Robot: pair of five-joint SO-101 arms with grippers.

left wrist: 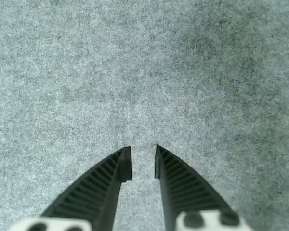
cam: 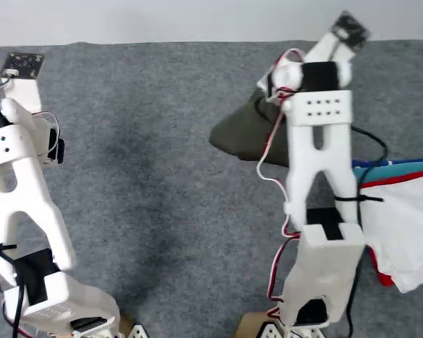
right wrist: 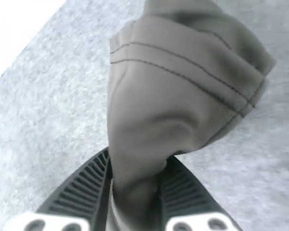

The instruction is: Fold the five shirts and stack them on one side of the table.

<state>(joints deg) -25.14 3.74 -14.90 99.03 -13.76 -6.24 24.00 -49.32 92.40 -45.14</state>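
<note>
Right tool (right wrist: pixel 135 179) clamps the olive shirt (right wrist: pixel 183 86), white shirt (cam: pixel 409 232) past its arm; left tool (left wrist: pixel 143 163) slightly apart over grey felt (left wrist: pixel 86 72).

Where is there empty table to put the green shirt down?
The big bare patch is the grey table between the two arms, left of the green shirt that the right gripper holds. The left gripper hangs over bare table too. The right edge is crowded: a white shirt and a blue shirt lie there.
</note>
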